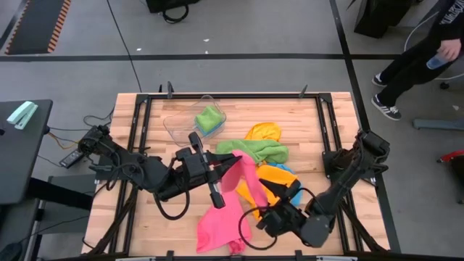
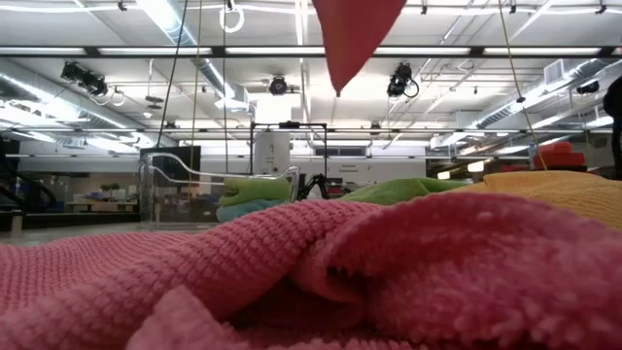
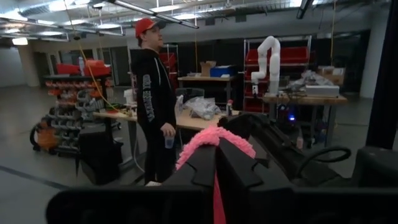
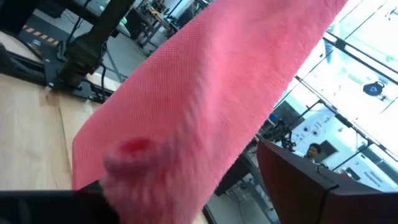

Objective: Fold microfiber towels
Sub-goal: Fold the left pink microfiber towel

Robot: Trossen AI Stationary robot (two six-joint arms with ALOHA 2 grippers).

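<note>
Two arms: you have both over the near half of the table (image 1: 145,109); the wooden top is bare along its left side and far edge, giving you open room there.
Pink towel (image 1: 226,217): largest cloth, hanging from a raised corner clear of the table, above another pink towel lying there; nubby microfiber fills the low view (image 2: 389,262), so little of the table shows there.
Towel pile: green towel (image 1: 254,150), orange towel (image 1: 263,132) and a second orange one over a sky-blue towel (image 1: 291,190) lie crumpled mid-table, touching one another just right of the pink ones.
Tub (image 1: 185,125): clear plastic, near the far edge, with a folded green cloth (image 1: 209,118) inside.
Left gripper (image 1: 233,168): fingers clamped shut on the pink towel's upper corner, held above the table; your left wrist view shows pink fringe (image 3: 214,138) pinched between them.
Right gripper (image 1: 262,216): sits at the towel's lower right edge near the front; fingers stand wide, and you cannot tell whether they hold cloth, since pink fabric (image 4: 205,106) covers the right wrist view.
Person (image 1: 420,51): stands off the table's far right corner, cut off by the edge of the high view.
</note>
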